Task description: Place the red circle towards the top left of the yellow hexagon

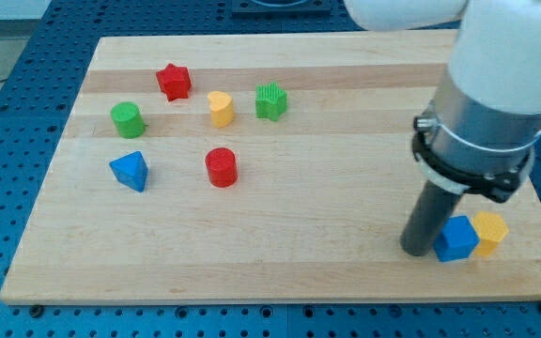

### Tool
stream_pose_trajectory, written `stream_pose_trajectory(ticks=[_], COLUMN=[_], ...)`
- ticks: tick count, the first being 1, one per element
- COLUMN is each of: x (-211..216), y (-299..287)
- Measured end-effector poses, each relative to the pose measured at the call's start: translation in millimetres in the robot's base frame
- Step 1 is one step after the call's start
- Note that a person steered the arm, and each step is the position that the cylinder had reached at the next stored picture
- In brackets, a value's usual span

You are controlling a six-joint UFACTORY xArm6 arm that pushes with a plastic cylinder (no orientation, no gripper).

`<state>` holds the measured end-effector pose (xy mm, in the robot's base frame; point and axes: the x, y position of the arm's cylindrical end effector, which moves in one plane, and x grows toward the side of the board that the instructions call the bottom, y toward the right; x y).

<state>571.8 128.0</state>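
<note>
Blue cube [456, 238] between my tip [418, 252], yellow hexagon [489, 233]

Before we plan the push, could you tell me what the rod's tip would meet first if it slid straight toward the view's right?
My tip would meet the blue block almost at once; it already looks close to touching. The yellow hexagon sits just behind it.

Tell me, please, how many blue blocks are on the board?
2: a blue plastic triangle block at the view's left, and a blue plastic cube at bottom right beside my tip. None seems hidden.
</note>
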Motion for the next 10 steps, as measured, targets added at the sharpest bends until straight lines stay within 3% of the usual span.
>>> stream_pose_trajectory(ticks=[2,3,4,5,8,10], x=[26,-18,-72,-77,-103,-147], y=[-128,-192,-219,-242,-223,-219])
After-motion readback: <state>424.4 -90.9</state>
